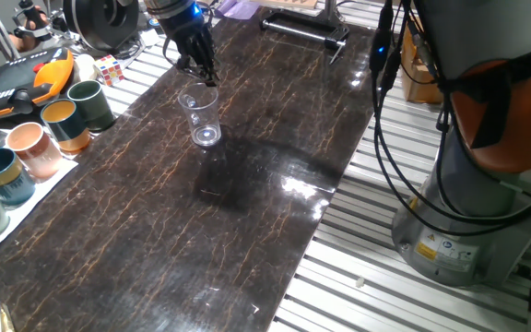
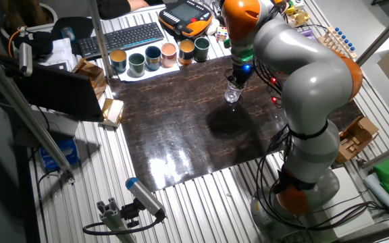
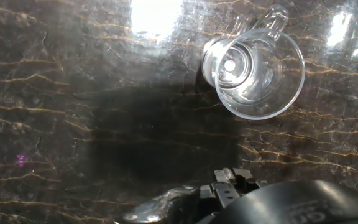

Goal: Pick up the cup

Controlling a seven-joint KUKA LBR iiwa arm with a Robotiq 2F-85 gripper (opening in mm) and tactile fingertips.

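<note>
The cup (image 1: 201,114) is a clear plastic mug standing upright on the dark marble-patterned table (image 1: 247,231). It also shows in the other fixed view (image 2: 233,94). In the hand view the cup (image 3: 253,71) sits at the upper right, seen from above into its open mouth. My gripper (image 1: 206,76) hangs just above and behind the cup's rim, and it shows above the cup in the other fixed view (image 2: 238,79). It holds nothing. Its fingertips are too dark and small to tell their spacing. The hand view shows only dark hand parts at the bottom edge.
A row of ceramic mugs stands at the table's left edge: green (image 1: 90,103), orange (image 1: 65,124), pink (image 1: 33,148), teal (image 1: 3,175). A colour cube (image 1: 109,69) and an orange teach pendant (image 1: 26,78) lie behind them. The robot base (image 1: 468,212) stands at the right.
</note>
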